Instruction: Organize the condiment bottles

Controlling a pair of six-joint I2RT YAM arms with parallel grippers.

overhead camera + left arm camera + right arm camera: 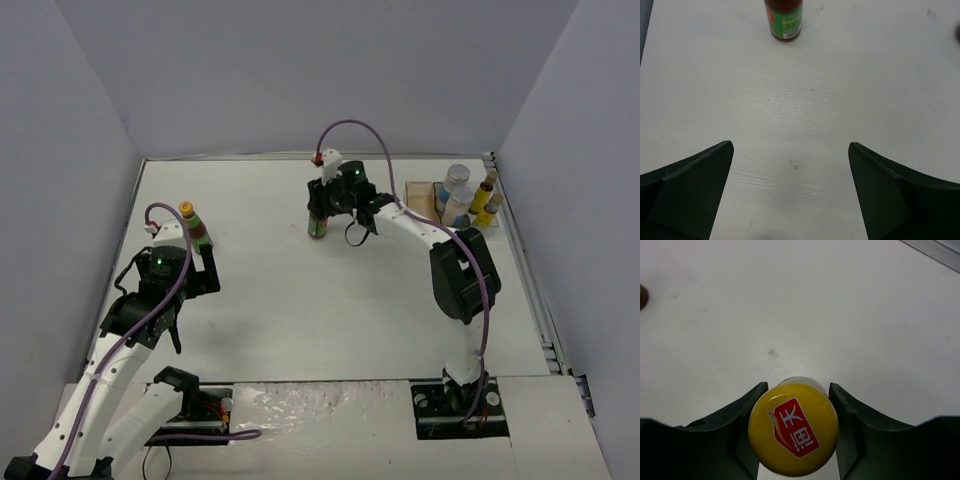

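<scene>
1. A dark bottle with a yellow cap (794, 434) is held above the white table (300, 320), towards the middle of its far half. The right wrist view shows the red logo on the cap.
2. The right gripper (797, 388) is clamped on this bottle. Its fingers (740, 415) press against the two sides at cap height.
3. The second dark bottle (197, 230), also yellow-capped, stands upright on the left side of the table. It is unheld and close to the left arm (100, 400).
4. The left gripper (790, 146) has its jaws spread wide, with only bare table between them. That second bottle stands ahead of it, well apart.
5. Two silver-topped cylinders (457, 178) and two yellow-labelled bottles (485, 200) stand grouped at the compartment tray (421, 197) by the right rear edge. Which compartments they occupy cannot be told.
</scene>
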